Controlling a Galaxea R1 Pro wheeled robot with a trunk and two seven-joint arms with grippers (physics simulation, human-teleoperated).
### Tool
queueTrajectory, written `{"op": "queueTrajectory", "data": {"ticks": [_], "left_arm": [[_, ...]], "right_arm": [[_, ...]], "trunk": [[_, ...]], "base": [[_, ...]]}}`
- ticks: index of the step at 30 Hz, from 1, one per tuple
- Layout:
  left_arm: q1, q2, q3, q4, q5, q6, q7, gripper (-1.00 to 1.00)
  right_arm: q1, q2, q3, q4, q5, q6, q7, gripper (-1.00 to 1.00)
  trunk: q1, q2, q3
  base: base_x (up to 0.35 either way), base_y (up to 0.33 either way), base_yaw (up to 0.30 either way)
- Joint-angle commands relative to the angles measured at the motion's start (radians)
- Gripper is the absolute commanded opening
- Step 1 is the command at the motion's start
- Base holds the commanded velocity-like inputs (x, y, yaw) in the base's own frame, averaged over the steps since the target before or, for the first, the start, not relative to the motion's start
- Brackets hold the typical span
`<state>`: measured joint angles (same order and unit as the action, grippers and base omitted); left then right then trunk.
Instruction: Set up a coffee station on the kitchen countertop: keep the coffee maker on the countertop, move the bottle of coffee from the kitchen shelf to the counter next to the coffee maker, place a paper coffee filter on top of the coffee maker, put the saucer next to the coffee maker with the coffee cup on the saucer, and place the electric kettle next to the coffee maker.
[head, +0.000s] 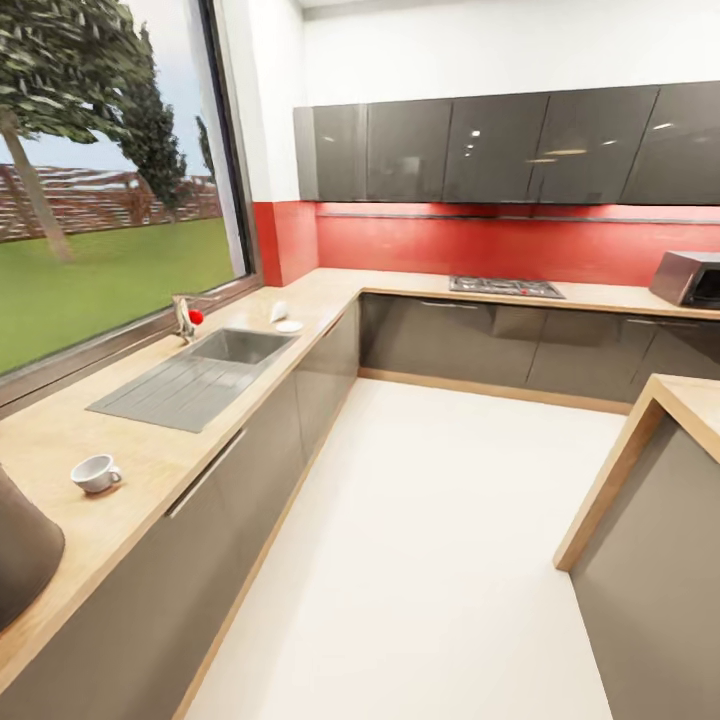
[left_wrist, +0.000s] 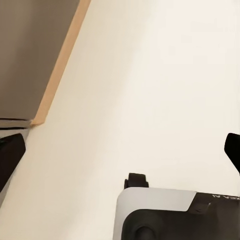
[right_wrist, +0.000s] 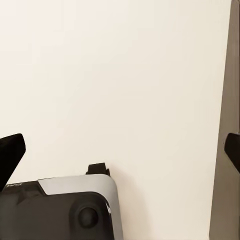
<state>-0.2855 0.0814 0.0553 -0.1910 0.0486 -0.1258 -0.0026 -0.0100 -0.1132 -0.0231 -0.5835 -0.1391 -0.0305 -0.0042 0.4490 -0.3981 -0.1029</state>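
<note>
The kitchen countertop (head: 150, 465), light wood with an inset steel sink, is seen running toward eleven o'clock; the coffee cup (head: 96, 473), small and white, is set upright on it at nine o'clock; the saucer (head: 289, 326), white and flat, is laid beyond the sink, well apart.

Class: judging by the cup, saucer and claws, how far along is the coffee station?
Hardly started. The coffee cup sits alone on the kitchen countertop, well apart from the saucer beyond the sink. Both claws, left and right, are open and empty over the floor. Every placement remains.
</note>
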Motion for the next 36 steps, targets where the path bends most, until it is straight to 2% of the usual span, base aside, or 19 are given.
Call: {"op": "queueTrajectory", "data": {"ticks": [1, 21, 36], "left_arm": [[-0.001, 0.000, 0.003, 0.001, 0.005, -0.003, 0.000, 1.00], [0.000, 0.001, 0.005, 0.001, 0.005, -0.003, 0.000, 1.00], [0.000, 0.002, 0.005, 0.001, 0.005, -0.005, 0.000, 1.00]], "right_arm": [[-0.001, 0.000, 0.002, 0.001, -0.010, -0.003, 0.000, 1.00], [-0.001, 0.000, 0.003, 0.003, -0.010, -0.003, 0.000, 1.00], [-0.001, 0.000, 0.002, 0.031, -0.010, -0.003, 0.000, 1.00]], "trunk": [[0.001, -0.002, -0.002], [0.001, -0.002, -0.002], [0.001, -0.002, -0.002]], "base": [[0.287, -0.208, 0.000], [0.294, -0.180, 0.000], [0.332, -0.020, 0.000]]}}
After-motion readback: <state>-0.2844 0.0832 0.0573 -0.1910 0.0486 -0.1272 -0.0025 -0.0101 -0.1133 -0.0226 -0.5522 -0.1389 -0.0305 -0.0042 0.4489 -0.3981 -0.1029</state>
